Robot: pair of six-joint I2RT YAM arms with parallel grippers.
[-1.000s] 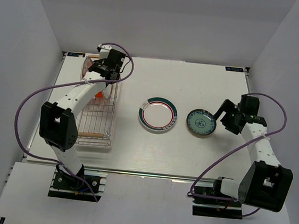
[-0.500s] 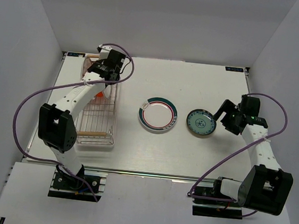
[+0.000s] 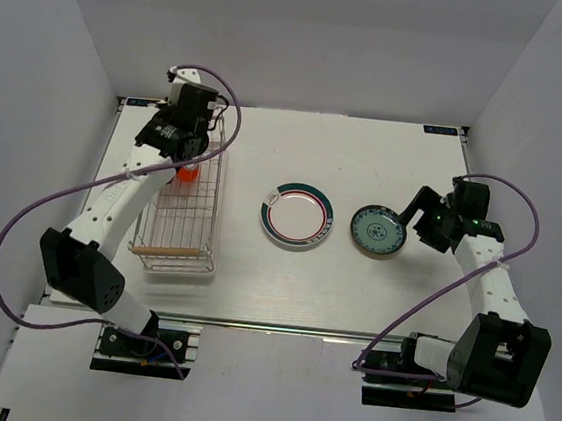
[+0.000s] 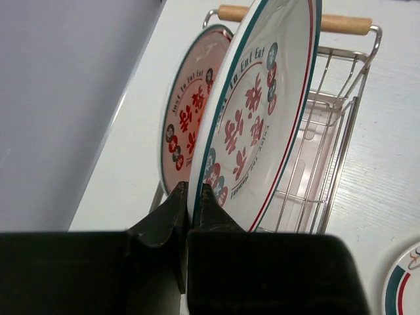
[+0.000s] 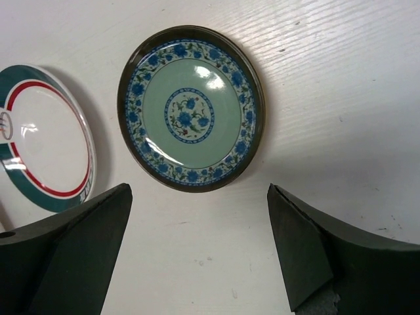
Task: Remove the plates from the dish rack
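Tabletop (image 3: 352, 298): two plates (image 3: 298, 214) (image 3: 375, 230), one dish rack (image 3: 183, 232)

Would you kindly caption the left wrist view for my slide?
Left end effector grips the rim of a white plate, dish rack behind it.

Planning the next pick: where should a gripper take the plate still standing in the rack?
By its top rim, coming from above. The rear plate stands on edge in the rack, so that thin upper edge looks free to pinch.
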